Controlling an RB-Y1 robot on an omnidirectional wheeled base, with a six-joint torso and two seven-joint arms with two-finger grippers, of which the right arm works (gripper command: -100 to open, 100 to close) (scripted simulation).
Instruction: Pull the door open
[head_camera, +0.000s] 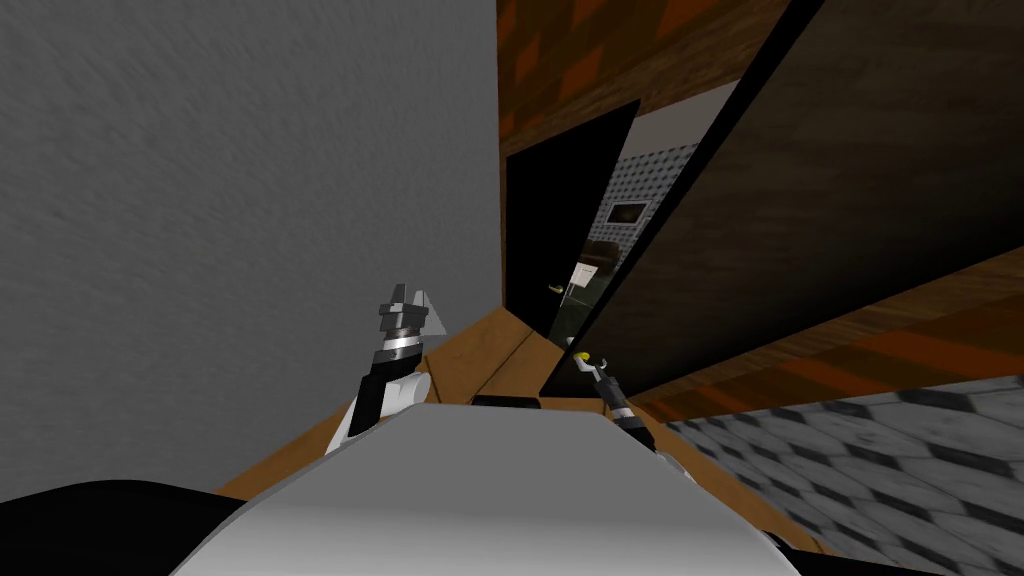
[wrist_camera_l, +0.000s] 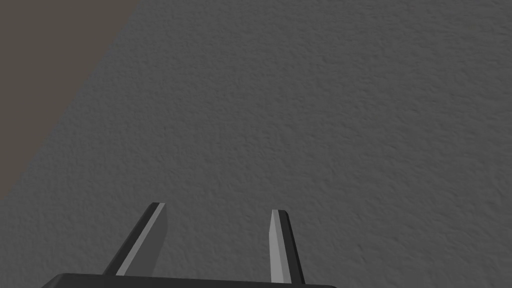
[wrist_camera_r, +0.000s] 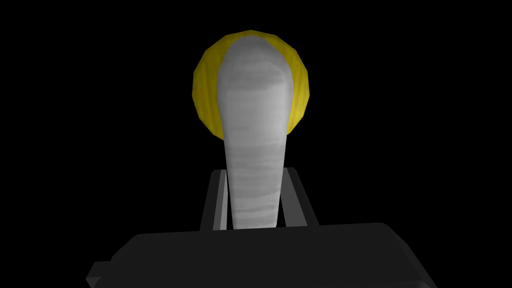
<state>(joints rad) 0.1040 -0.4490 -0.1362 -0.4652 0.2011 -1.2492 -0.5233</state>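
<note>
We stood on a wooden floor (head_camera: 478, 362); to our right, it met a grey floor of patterned tiles (head_camera: 860, 465).

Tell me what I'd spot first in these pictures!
The bright yellow disc behind a grey door handle, which the right claw pinches from both sides, with black all around. Next, the big dark door, standing ajar on the robot's right, and the left claw, open before a grey wall.

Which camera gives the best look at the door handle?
The right wrist view: the handle, grey on a yellow disc, stands large between the right hand's fingers. The head view shows it tiny; the left wrist view faces a wall.
</note>
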